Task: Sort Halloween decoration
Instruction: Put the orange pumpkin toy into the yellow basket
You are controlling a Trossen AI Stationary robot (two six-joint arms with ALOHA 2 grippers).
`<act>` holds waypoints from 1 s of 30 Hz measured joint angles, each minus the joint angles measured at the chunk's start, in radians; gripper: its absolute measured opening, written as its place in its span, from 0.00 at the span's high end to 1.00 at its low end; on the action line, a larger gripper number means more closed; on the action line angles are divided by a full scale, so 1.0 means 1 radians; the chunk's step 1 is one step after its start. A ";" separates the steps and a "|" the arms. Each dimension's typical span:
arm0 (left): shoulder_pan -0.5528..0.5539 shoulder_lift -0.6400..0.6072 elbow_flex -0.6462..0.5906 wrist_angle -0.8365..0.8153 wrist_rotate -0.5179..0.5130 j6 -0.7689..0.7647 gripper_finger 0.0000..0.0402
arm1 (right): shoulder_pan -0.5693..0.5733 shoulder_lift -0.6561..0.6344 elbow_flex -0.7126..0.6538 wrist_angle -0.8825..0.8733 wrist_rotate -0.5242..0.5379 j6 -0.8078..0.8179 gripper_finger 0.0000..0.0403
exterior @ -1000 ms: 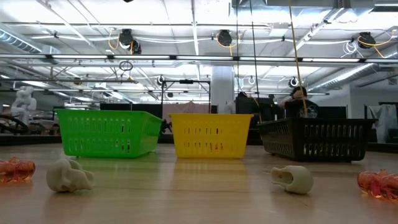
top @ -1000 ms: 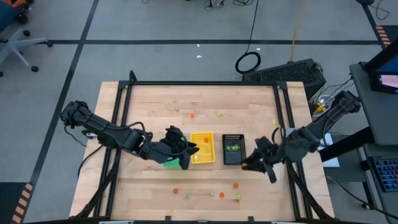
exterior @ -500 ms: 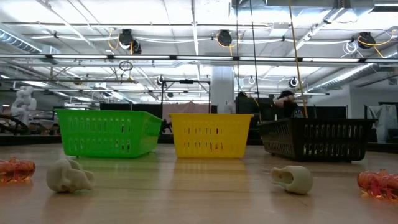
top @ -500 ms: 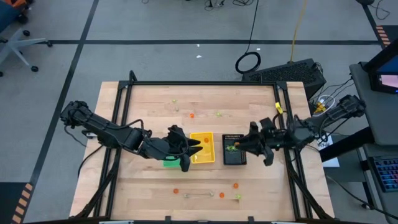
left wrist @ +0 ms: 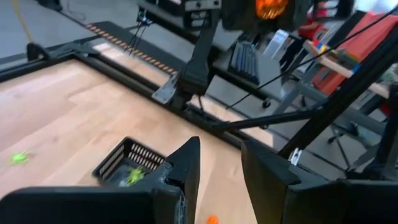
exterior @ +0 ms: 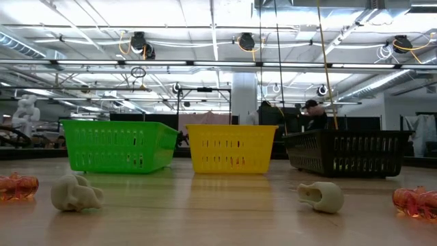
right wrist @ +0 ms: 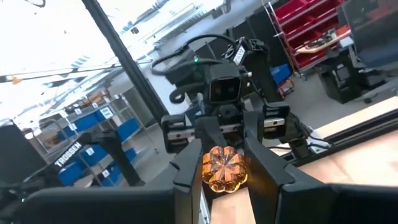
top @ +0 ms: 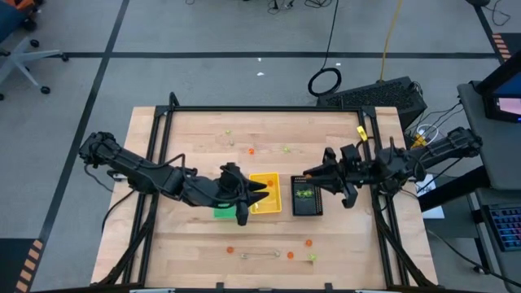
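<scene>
An orange trinket [right wrist: 224, 169] sits pinched between the right gripper's [top: 310, 175] fingers [right wrist: 188, 167], a faceted, pumpkin-like bit seen close in the right wrist view; from overhead that gripper hangs over the far end of the black tray [top: 306, 196], well above the table [top: 203, 134]. The same orange piece shows far off in the left wrist view, up at the tip of the other arm. Inside the black tray lies a yellow-green trinket [top: 304, 194]. The yellow tray [top: 265, 193] stands just beside the black one, and the green tray [top: 222, 212] is mostly hidden under the left gripper [top: 259, 190], which reaches over the left edge of the yellow tray. Its fingers [left wrist: 184, 167] stand a little apart with nothing visible between them. The rest of the decoration is scattered over the wood: toward the far side a yellow-green bit [top: 227, 133], an orange one [top: 251, 150] and another yellow-green one [top: 286, 149]; toward the near side three orange bits [top: 230, 250] [top: 309, 242] and some small pale and green ones I can't make out well. At table height, two whitish skull-like pieces [exterior: 76, 192] [exterior: 321, 196] lie in front of the three trays, with orange trinkets at either edge [exterior: 16, 185] [exterior: 416, 201].
</scene>
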 joint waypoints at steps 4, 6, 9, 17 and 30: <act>0.000 0.000 0.000 0.042 0.032 0.039 0.71 | 0.000 0.000 0.000 0.004 -0.001 -0.030 0.82; 0.000 0.000 0.000 0.051 0.045 0.039 0.71 | 0.000 0.000 0.000 0.004 -0.001 -0.049 0.82; 0.000 0.000 0.000 0.060 0.050 0.038 0.71 | 0.000 0.000 0.000 0.004 -0.001 -0.067 0.82; 0.000 0.000 0.000 0.060 0.050 0.037 0.71 | 0.000 0.000 0.000 0.006 -0.001 -0.088 0.82; 0.000 0.000 0.000 0.060 0.050 0.036 0.71 | 0.000 0.000 0.000 0.006 0.000 -0.159 0.82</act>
